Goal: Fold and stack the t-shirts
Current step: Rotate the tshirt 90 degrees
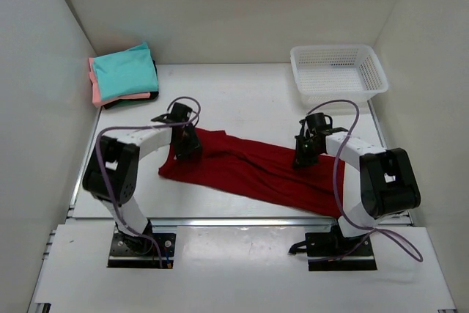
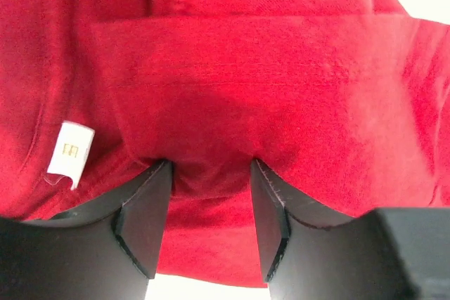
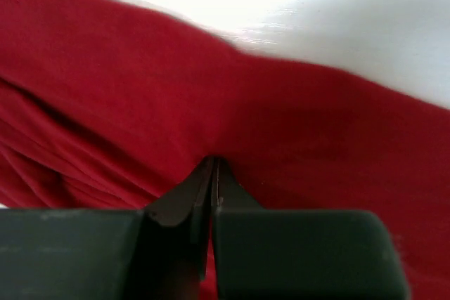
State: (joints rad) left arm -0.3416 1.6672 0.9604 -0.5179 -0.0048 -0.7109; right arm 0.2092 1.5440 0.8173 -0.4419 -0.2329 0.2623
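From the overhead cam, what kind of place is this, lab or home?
Likely a lab test cell: plain white panels wall in a white table, left arm and right arm are bolted at its near edge, and a dark red t-shirt, folded shirt stack and mesh basket look like props.

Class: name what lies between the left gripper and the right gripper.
The dark red t-shirt, rumpled, spans the whole stretch from the left gripper to the right gripper; the top external view shows it.

Dark red t-shirt (image 1: 253, 170), teal shirt (image 1: 124, 71), salmon-pink shirt (image 1: 94, 86), white basket (image 1: 338, 71).
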